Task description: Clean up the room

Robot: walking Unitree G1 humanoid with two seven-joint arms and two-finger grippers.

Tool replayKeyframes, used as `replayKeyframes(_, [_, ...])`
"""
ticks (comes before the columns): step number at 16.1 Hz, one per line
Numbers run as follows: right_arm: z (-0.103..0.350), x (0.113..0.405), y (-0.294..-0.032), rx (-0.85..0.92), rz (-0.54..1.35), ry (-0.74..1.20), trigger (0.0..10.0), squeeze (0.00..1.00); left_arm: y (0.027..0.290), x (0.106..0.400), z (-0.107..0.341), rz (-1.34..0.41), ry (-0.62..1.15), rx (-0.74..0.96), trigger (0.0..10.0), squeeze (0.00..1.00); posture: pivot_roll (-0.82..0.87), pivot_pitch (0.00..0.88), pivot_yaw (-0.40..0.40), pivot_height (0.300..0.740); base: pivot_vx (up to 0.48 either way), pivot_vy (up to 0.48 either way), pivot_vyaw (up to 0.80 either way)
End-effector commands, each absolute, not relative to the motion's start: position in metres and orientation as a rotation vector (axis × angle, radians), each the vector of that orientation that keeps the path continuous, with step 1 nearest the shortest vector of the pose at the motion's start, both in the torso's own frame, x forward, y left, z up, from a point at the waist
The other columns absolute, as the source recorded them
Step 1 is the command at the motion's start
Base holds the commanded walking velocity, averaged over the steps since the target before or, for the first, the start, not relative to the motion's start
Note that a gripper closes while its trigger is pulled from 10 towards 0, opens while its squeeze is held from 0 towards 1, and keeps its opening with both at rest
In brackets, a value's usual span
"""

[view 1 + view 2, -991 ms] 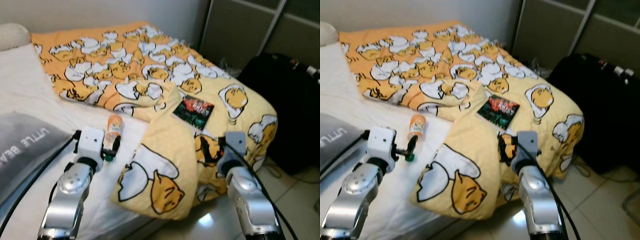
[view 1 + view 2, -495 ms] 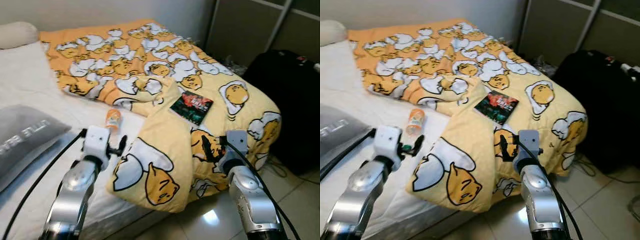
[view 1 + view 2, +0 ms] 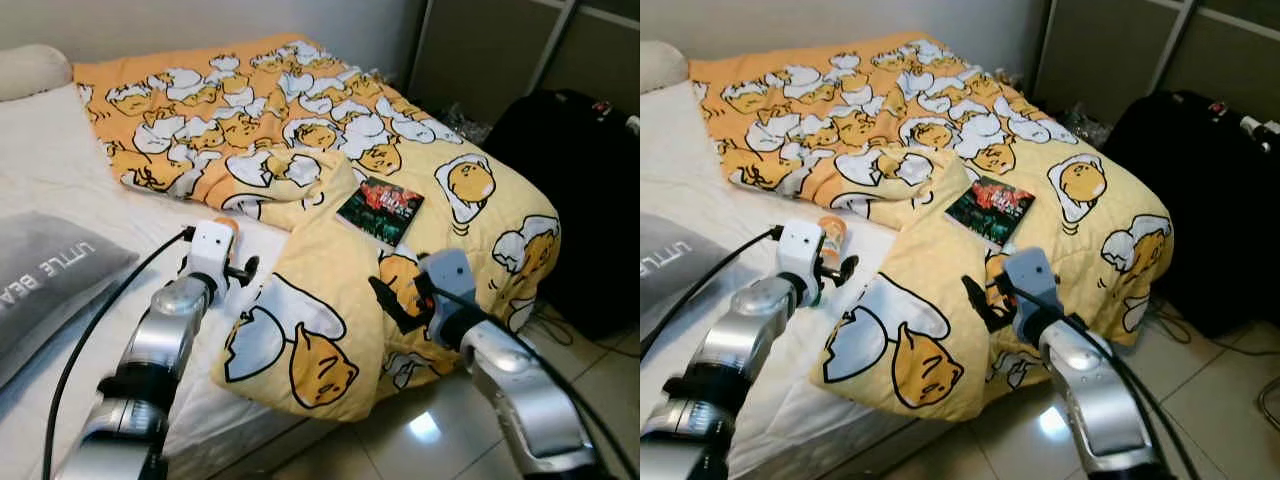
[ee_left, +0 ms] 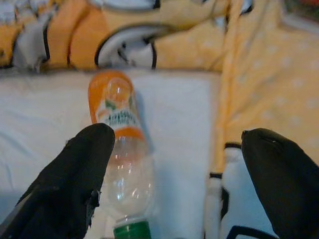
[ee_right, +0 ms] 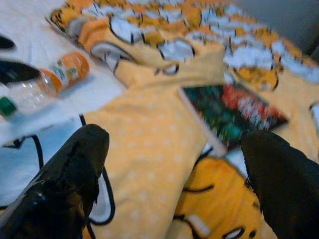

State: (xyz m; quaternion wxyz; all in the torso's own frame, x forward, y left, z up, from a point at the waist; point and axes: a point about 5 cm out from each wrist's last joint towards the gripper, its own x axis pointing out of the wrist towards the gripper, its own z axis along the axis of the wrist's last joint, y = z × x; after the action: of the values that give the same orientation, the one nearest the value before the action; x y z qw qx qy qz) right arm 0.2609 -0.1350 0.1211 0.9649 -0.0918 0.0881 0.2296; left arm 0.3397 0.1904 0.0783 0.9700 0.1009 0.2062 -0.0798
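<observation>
Since a second earlier, left gripper (image 4: pixel 174 174) had advanced, jaws spread around the bottle (image 4: pixel 119 149) for pickup. Right gripper (image 5: pixel 174 179), released, neared the book (image 3: pixel 381 209) at centre.

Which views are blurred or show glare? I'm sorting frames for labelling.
Right wrist view: motion-smeared, the book and bottle soft. Left wrist view: the bottle's label barely legible, the open left gripper blurred up close. Eye views: fairly sharp, with a glare spot on the floor tile.

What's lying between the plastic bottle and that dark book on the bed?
A folded-up flap of the yellow egg-print blanket separates the bottle from the book, seen in both eye views.
</observation>
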Motion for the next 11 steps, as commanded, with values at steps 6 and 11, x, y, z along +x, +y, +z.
replayKeyframes(6, [0.154,0.236,-0.131,-0.089,0.703,0.205,10.0,0.0,0.208,0.358,0.079,-0.04,0.456,0.251,10.0,0.0,-0.09,0.0,-0.012,0.74,0.0,0.0,0.0])
replayKeyframes(11, [0.161,0.224,-0.133,-0.105,0.777,0.275,10.0,0.0,0.21,0.358,0.075,-0.014,0.481,0.258,10.0,0.0,-0.13,0.033,-0.042,0.74,0.0,0.0,0.0])
